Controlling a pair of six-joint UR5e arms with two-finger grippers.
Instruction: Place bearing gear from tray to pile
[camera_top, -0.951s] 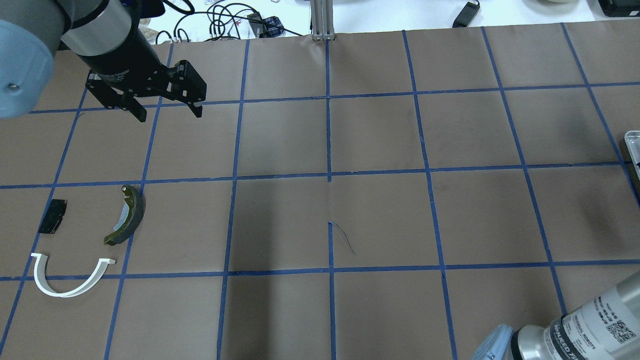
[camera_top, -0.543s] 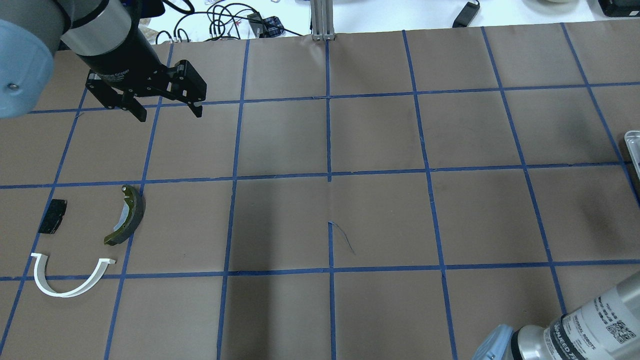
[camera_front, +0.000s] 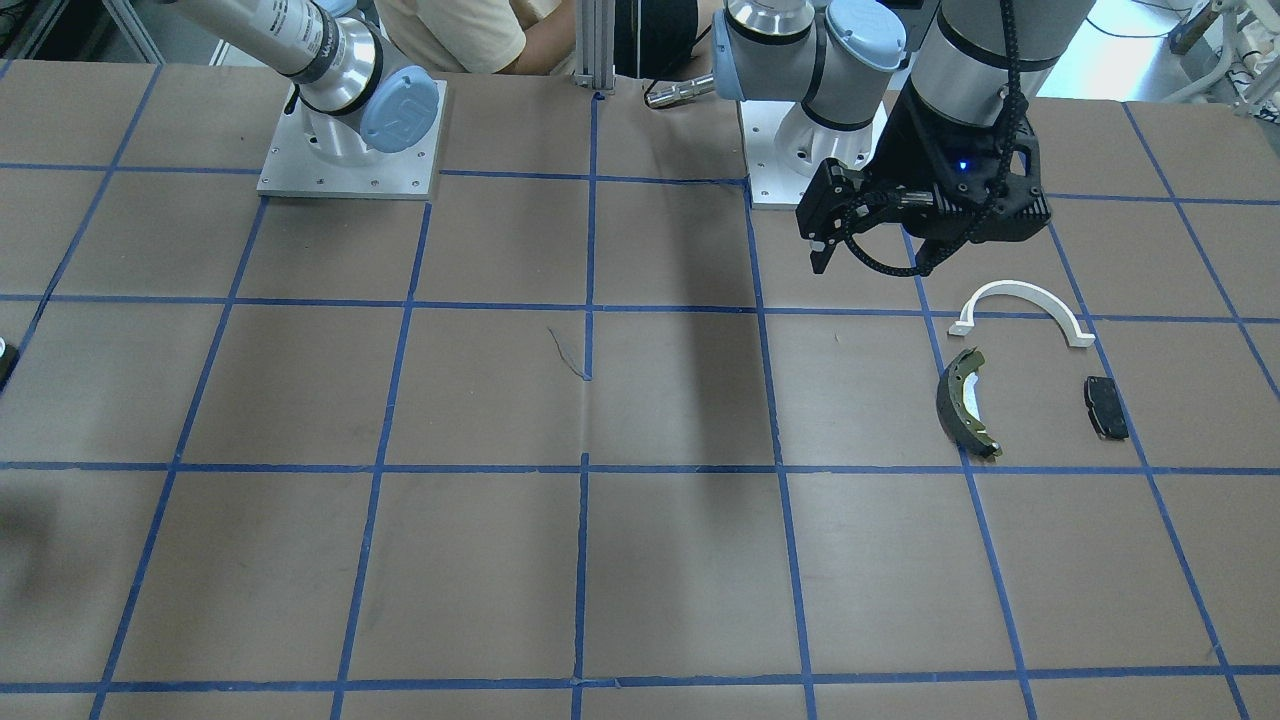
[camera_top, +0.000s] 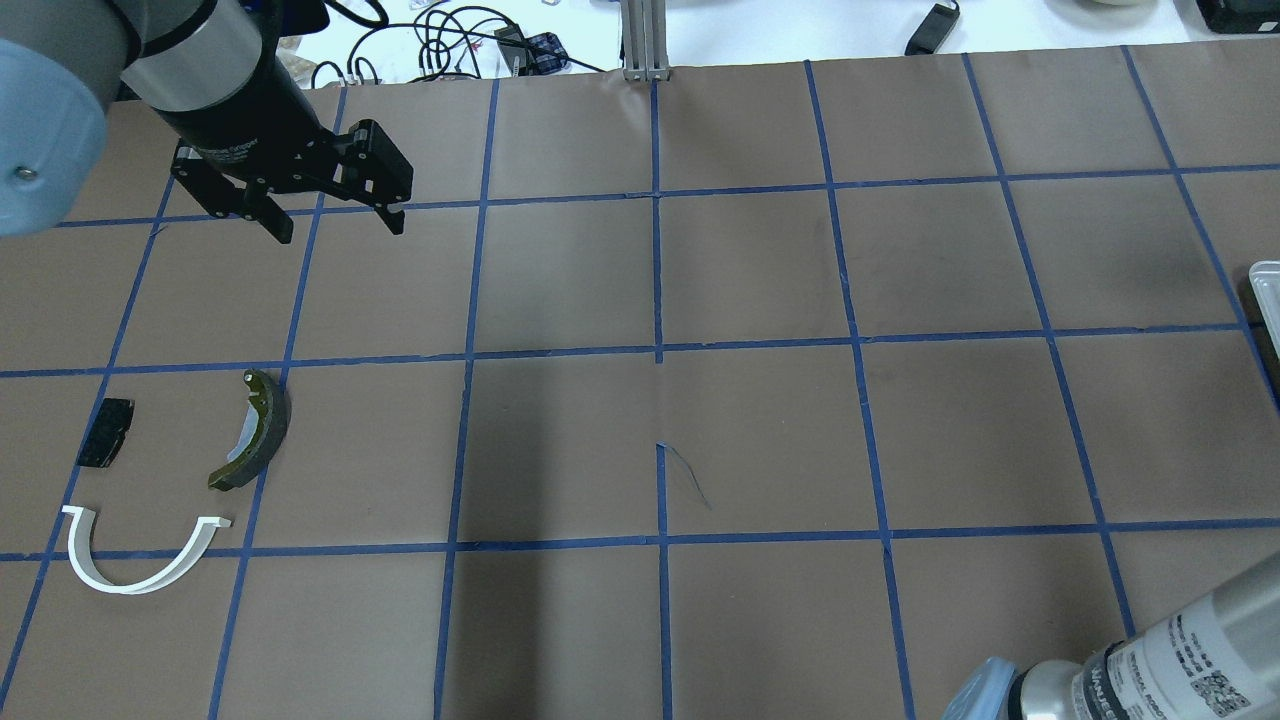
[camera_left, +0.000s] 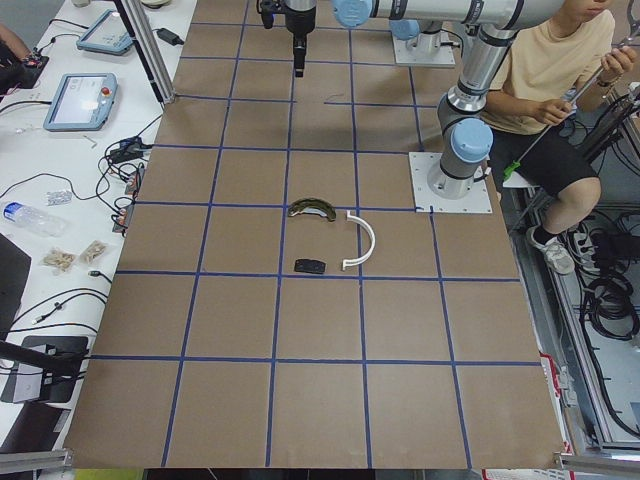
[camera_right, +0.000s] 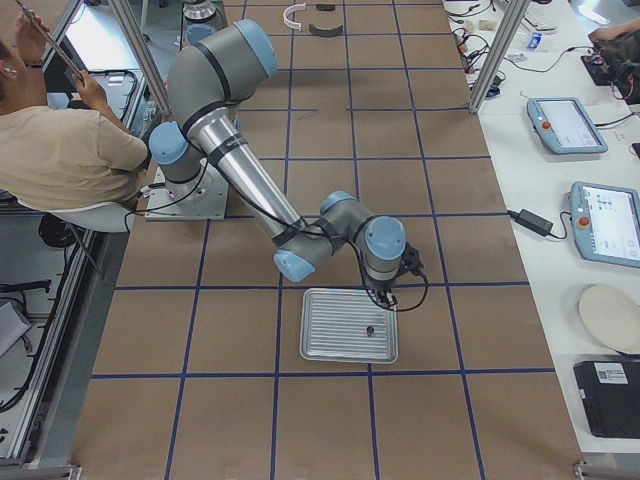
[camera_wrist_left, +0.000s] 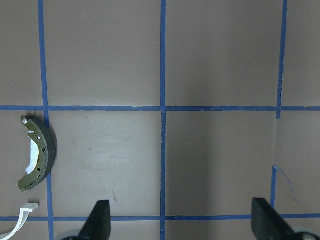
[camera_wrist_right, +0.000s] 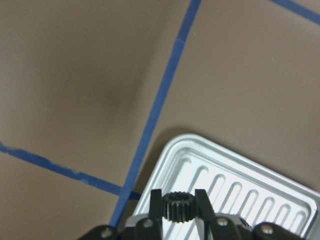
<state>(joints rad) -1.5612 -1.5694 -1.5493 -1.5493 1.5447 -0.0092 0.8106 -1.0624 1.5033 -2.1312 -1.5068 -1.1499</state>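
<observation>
The right tool (camera_wrist_right: 178, 201) was clamped on the bearing gear (camera_wrist_right: 176, 209) above the tray (camera_wrist_right: 240, 172); the left tool (camera_top: 340, 230) hung with jaws apart; the carry across the table (camera_top: 760, 430) to the pile (camera_top: 255, 435) wanted a firm, level grip.

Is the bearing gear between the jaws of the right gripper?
Yes, the right gripper has the bearing gear tight between its jaws, above the tray.

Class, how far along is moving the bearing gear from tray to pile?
Done: the right gripper is shut on the small black toothed gear. In hand: it holds the gear over the ribbed silver tray. Left: carrying it across to the pile, the white half-ring arch, dark curved brake shoe and small black rectangular pad. The left gripper hangs open.
</observation>
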